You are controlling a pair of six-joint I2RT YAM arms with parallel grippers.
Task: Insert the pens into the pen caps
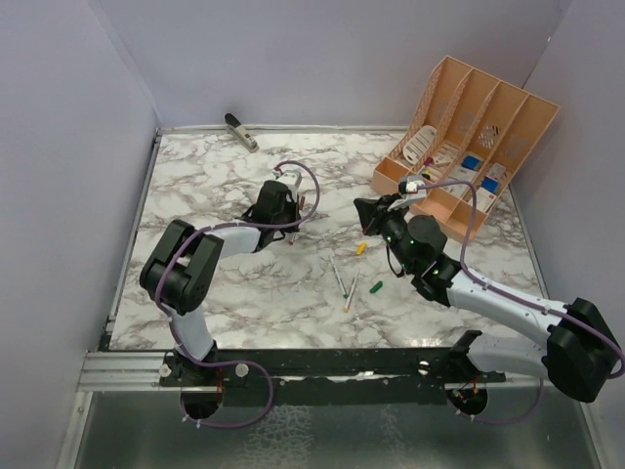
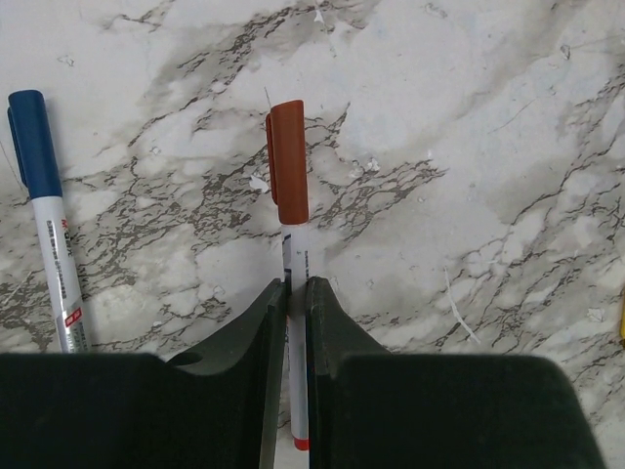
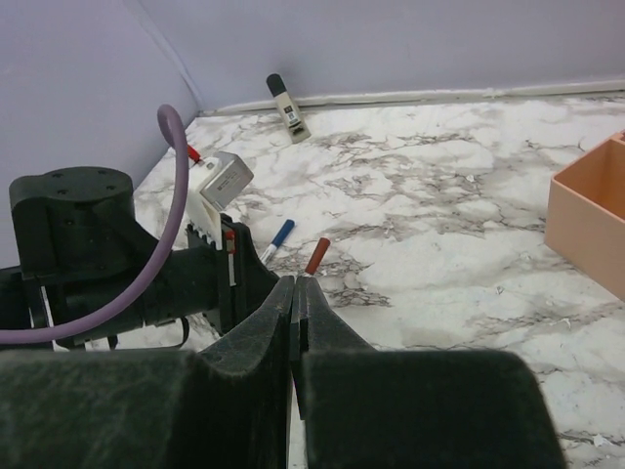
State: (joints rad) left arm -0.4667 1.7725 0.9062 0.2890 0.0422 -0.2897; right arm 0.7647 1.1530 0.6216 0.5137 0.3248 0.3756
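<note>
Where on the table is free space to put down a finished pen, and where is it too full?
Free: the far strip between the clip-like object and the orange organizer; also the near patch between the left arm and the loose pens. Crowded: the middle, around those pens, yellow cap and green cap, beside the right gripper.

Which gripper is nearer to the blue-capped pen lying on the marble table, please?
Left. The left gripper, shut on the red-capped pen, has the blue-capped pen lying just beside it. The right gripper, shut, faces it from farther off.
</note>
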